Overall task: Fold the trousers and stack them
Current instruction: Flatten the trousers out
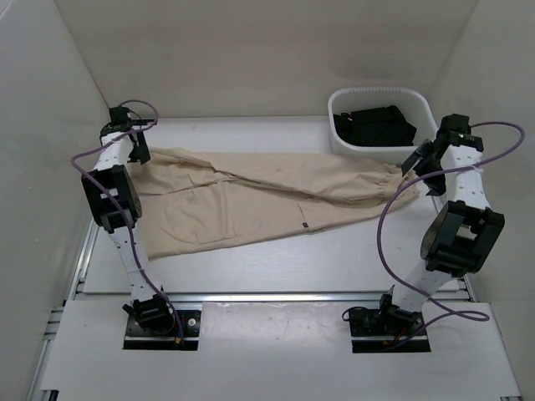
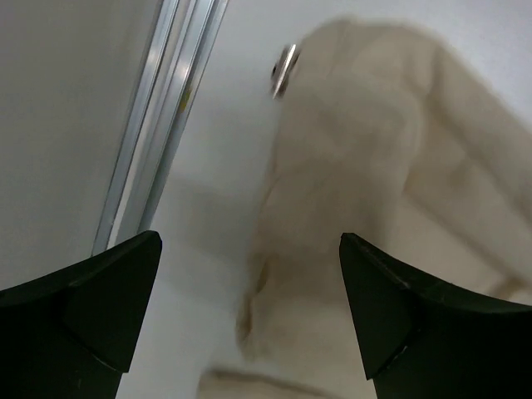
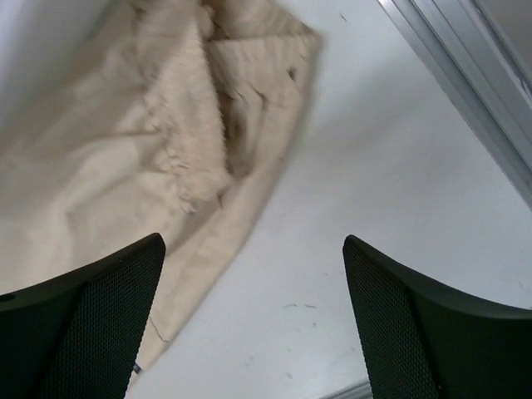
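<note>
Closest to us in the left wrist view, the black fingers (image 2: 91, 307) of the left gripper (image 2: 249, 241) stand wide apart with nothing between them. They hang over the left end of the trousers (image 2: 357, 166), which blurs below them, and we cannot tell whether they touch the cloth. A small round metal button (image 2: 284, 68) shows at the cloth's edge, and an aluminium rail (image 2: 158, 125) runs along the white table (image 2: 208, 166) beside it.

The right gripper (image 3: 253, 243) is likewise spread wide and holds nothing. Its left finger is over the gathered, frayed-looking end of a trouser leg, its right finger over bare table.

From above we see the trousers stretched sideways across the table, the broad end at the left arm and the narrow, puckered leg end reaching the right arm. The cloth is light beige and lies flat with soft creases. One leg crosses the table at a slant. A small dark label (image 1: 304, 225) sits on the near edge, about mid-table.

Behind the right gripper, at the far right corner, stands a white bin (image 1: 380, 90) holding dark folded cloth (image 1: 372, 127); it is near the leg end but apart from it.
</note>
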Controlling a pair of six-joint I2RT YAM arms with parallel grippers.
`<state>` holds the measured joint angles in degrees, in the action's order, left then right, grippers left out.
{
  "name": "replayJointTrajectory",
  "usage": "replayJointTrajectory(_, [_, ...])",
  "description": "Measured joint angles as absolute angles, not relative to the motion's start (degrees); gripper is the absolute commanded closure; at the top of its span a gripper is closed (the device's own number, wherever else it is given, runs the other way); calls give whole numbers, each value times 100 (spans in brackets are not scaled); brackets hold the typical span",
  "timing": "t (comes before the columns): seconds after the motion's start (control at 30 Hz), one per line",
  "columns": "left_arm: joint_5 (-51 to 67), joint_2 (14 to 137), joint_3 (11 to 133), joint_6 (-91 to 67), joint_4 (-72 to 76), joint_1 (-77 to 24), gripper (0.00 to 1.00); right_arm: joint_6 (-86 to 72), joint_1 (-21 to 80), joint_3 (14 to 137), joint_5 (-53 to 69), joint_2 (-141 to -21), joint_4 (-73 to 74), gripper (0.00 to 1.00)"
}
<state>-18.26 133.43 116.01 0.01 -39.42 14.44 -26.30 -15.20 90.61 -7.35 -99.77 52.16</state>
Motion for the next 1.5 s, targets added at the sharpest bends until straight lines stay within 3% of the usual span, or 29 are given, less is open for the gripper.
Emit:
replayJointTrajectory(0.13, [-1756, 11937, 10243, 3, -4156, 1546, 0, -2698, -1796, 8298, -552, -9758, 4897, 38])
replayJointTrajectory(0.37, [-1326, 9282, 8093, -3, -4731, 1682, 0, -3208, -2130, 7747, 187, -10713, 3767, 28])
replayJointTrajectory(0.43, [-1164, 9115, 7365, 1, -4943, 1728, 0, -3308, -2126, 7778, 329, -10938, 3516, 28])
replayJointTrajectory(0.53, [-886, 9426, 6499, 5, -5157, 1890, 0, -3470, -2106, 7881, 451, -11201, 3275, 38])
replayJointTrajectory(0.57, [-788, 9572, 6302, 5, -5229, 1997, 0, -3546, -2097, 7909, 471, -11266, 3234, 42])
replayJointTrajectory(0.6, [-733, 9692, 6154, 3, -5249, 2106, 0, -3612, -2093, 7911, 482, -11303, 3190, 56])
replayJointTrajectory(0.7, [-552, 9904, 5898, -1, -5229, 2399, 0, -3806, -2093, 7876, 502, -11362, 3142, 83])
replayJointTrajectory(0.83, [-294, 9913, 5822, 14, -5133, 2469, 0, -3986, -2067, 7544, 486, -11292, 3026, 100])
replayJointTrajectory(0.87, [-220, 9918, 5800, 16, -5111, 2473, 12, -4021, -2049, 7426, 508, -11209, 3009, 100])
replayJointTrajectory(0.9, [-139, 9920, 5778, 1, -5096, 2488, 61, -4032, -2036, 7277, 464, -11093, 2995, 100])
replayJointTrajectory(0.93, [-69, 9933, 5767, -38, -5087, 2523, 86, -4051, -2021, 7085, 423, -10938, 2995, 100])
replayJointTrajectory(1.33, [-499, 9990, 6241, -45, -5231, 4213, 86, -4160, -2187, 5258, 209, -7419, 4858, 100])
replayJointTrajectory(1.37, [-582, 9972, 6250, -47, -5271, 4311, 86, -4189, -2255, 5081, 224, -7083, 5089, 92])
replayJointTrajectory(1.43, [-762, 9957, 6233, -45, -5315, 4423, 86, -4300, -2414, 4709, 115, -6534, 5511, 86])
replayJointTrajectory(1.5, [-928, 9950, 6149, -34, -5251, 4453, 74, -4370, -2528, 4355, -95, -6178, 5833, 76])
